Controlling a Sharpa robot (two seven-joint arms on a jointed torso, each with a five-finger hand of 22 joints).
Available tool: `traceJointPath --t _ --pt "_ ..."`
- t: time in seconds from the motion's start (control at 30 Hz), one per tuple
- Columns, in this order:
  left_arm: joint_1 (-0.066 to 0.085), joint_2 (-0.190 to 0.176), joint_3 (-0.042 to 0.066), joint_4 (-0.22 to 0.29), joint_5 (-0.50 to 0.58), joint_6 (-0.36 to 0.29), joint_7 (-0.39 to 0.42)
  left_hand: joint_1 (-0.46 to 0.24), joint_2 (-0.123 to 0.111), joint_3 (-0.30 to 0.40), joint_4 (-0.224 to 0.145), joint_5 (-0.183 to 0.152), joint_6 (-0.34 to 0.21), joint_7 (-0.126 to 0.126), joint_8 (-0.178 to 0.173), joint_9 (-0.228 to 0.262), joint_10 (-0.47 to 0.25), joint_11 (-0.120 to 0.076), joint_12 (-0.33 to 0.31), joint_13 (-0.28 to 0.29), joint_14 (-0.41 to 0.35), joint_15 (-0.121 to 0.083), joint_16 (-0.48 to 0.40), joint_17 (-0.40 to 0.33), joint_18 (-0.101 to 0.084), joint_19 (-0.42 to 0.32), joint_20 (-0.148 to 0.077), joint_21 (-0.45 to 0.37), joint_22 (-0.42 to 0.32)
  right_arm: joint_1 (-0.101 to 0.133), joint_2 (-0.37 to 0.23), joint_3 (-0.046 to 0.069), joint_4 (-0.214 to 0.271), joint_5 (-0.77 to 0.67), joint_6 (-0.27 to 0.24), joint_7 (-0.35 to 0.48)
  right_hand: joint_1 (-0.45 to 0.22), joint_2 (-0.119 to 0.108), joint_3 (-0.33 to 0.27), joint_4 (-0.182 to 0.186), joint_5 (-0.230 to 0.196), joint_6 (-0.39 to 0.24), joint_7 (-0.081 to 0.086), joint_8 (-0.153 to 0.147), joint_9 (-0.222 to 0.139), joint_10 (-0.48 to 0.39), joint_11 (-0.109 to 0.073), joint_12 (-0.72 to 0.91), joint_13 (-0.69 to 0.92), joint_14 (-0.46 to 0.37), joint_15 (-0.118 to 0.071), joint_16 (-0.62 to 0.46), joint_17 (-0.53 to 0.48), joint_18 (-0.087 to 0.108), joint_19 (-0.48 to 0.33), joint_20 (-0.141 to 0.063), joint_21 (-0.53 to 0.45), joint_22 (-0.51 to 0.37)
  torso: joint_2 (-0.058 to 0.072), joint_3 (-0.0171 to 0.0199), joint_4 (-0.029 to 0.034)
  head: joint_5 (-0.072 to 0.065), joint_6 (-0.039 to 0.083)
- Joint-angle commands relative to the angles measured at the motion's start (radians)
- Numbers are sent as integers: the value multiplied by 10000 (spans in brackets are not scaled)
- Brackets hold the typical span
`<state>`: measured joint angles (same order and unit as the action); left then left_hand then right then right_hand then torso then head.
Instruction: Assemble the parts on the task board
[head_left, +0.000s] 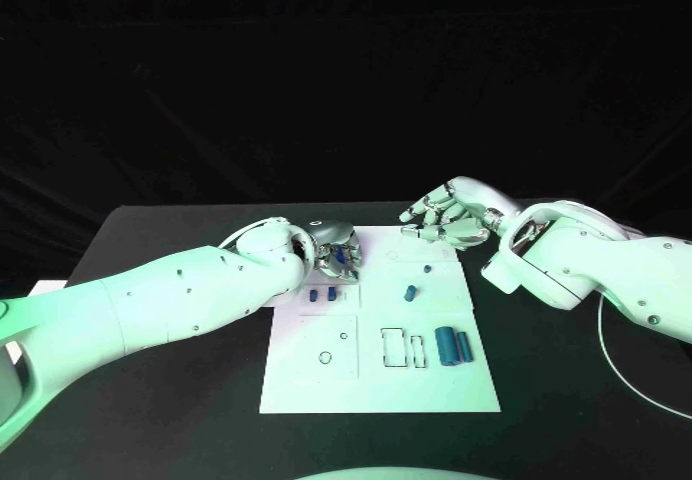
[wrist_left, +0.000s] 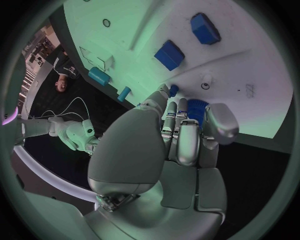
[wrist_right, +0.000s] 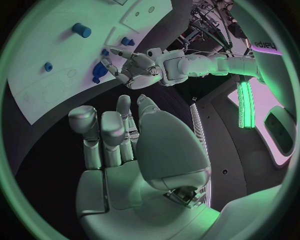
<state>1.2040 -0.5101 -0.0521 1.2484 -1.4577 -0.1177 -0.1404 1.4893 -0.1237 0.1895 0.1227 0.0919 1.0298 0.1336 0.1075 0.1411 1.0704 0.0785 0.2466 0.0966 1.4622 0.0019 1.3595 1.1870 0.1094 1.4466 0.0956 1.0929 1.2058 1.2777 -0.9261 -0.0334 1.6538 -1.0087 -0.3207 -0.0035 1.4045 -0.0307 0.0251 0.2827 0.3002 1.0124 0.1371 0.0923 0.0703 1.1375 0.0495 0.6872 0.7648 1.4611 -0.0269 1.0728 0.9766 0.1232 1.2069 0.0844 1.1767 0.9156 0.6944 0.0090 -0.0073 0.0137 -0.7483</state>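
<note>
Two silver many-fingered hands are over the far end of the flat white task board (head_left: 382, 390) on the black bench (head_left: 173, 230). Left hand (head_left: 335, 252) is at the board's far-left corner, fingers curled in and pinching a small dark-blue part (wrist_left: 196, 109); the left wrist view shows the blue piece between the fingertips, close above the white surface. Right hand (head_left: 447, 215) is w/ fingers apart and half bent, holding nothing as far as I can see, at the far edge of the board, near the left hand but not touching it.

Other parts, relative to left hand: two small blue blocks (head_left: 326, 295) just on the near side of it; two small blue pegs (head_left: 411, 293) toward the right hand's side, approx. mid-board; two larger teal cylinders (head_left: 453, 346) well apart, toward the near-right of the board, beside thin outlined slots.

Step in hand, I judge: left hand is bringing or seating its blue part into a place at the far-left corner. If part already sits in its hole, I cannot tell; fingers hide it.

Next move needs, prob.: lower straight and keep part upright over its seat, then loosen the fingers w/o dragging it. Right hand is free to take a peg. Most parts lie loose, so task is early.
</note>
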Motion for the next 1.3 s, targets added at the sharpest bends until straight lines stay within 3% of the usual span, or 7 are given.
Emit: traceJointPath --t 0.03,0.3,0.67,0.8,1.03,1.23,1.3 --pt "-8 108 8 -44 -361 452 -227 76 104 160 -6 50 138 -13 -64 -31 139 -15 -91 -58 220 -78 76 23 -139 84 -21 151 128 -7 23 0 -1 -29 131 109 73 -1 0 -48 42 -38 13 47 -10 -99 4 47 -8 45 15 -20 7 80 -62 -3 -31 -1 0 -4 13 -18 -13" --pt "-46 289 8 -192 -507 576 -323 319 155 776 -122 66 412 -33 -82 -104 515 -68 -279 -200 270 -138 128 -1 -221 183 -72 630 535 -7 48 0 -8 -28 141 117 73 -1 0 -48 42 -38 13 47 -10 -99 4 47 -8 45 15 -20 7 80 -62 -3 -31 -1 0 -6 5 -24 -31" --pt "-85 406 7 -295 -594 842 -548 204 -32 1459 -209 52 667 -51 -147 -198 923 -113 -556 -270 293 -175 146 -97 -260 203 -106 891 794 -7 51 0 -3 -26 151 114 88 10 9 -51 59 -39 14 47 -10 -102 4 48 -15 48 15 -16 19 81 -64 -3 -39 -9 -2 -4 13 -46 -61" --pt "-89 406 6 -314 -632 976 -642 351 -13 1818 -397 59 760 -28 -162 -224 1133 -133 -585 -241 306 -203 169 -96 -296 241 -130 1096 966 -7 46 0 -3 -26 149 113 88 10 9 -51 59 -39 14 47 -10 -102 4 48 -15 48 15 -16 19 81 -64 -3 -39 -9 -7 0 13 -53 -67" --pt "-96 374 15 -245 -650 589 -544 467 1 2394 -731 57 1058 -23 -100 -223 1487 -178 -586 -156 339 -235 214 -79 -353 307 -170 1404 1223 -7 48 0 -1 -25 142 126 94 19 14 -49 73 -38 15 48 -9 -103 4 49 -19 50 15 -10 31 80 -59 -3 -37 -3 -3 -5 14 -61 -54" --pt "-100 187 96 71 -504 70 -400 256 -116 2806 -933 73 1148 5 -153 -264 1597 -165 -728 -114 335 -224 199 -162 -367 310 -172 1489 1316 -7 48 0 -2 -22 140 134 94 19 14 -49 73 -38 15 48 -9 -103 4 49 -19 50 15 -10 31 80 -59 -3 -37 -3 -10 -2 11 -70 -29" --pt "-99 71 173 244 -410 -77 -377 112 -180 2997 -1012 78 1149 32 -204 -294 1578 -147 -855 -120 328 -199 186 -210 -371 303 -158 1513 1350 -7 43 0 -1 -21 139 135 95 20 15 -49 76 -37 15 48 -9 -103 4 50 -20 51 15 -10 31 80 -59 -3 -37 -2 -21 4 19 -73 -19"
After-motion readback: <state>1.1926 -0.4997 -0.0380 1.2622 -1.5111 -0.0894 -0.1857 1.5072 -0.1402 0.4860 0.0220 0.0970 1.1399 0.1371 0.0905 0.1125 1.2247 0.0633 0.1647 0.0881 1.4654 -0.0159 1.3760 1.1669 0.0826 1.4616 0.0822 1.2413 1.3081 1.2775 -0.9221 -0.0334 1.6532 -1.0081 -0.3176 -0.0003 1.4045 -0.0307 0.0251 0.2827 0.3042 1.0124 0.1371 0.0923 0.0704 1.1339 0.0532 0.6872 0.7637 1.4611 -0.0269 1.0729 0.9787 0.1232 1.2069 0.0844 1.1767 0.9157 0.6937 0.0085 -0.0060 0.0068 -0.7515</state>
